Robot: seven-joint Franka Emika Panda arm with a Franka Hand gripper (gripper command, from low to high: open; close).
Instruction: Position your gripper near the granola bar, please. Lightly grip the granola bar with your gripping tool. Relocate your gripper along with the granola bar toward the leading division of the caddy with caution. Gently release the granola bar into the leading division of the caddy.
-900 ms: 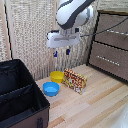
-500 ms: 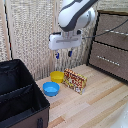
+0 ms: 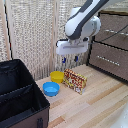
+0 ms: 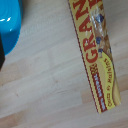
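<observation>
The granola bar carton (image 3: 75, 81), yellow and red with printed pictures, stands on its long edge on the wooden table. It fills much of the wrist view (image 4: 97, 55), where its "GRAN" lettering shows. My gripper (image 3: 70, 60) hangs above the carton, clear of it, with its blue-tipped fingers spread apart and empty. The black caddy (image 3: 20, 97) stands at the exterior view's left, with a divider making two compartments. The compartment with the brown strip (image 3: 22, 111) lies at the front.
A yellow bowl (image 3: 57, 76) and a blue bowl (image 3: 51, 89) sit between the carton and the caddy. The blue bowl also shows in the wrist view (image 4: 9, 25). A dark wooden drawer cabinet (image 3: 111, 50) stands at the exterior view's right. A slatted screen stands behind the table.
My gripper has come down a little toward the carton. The carton, bowls and caddy have not moved.
</observation>
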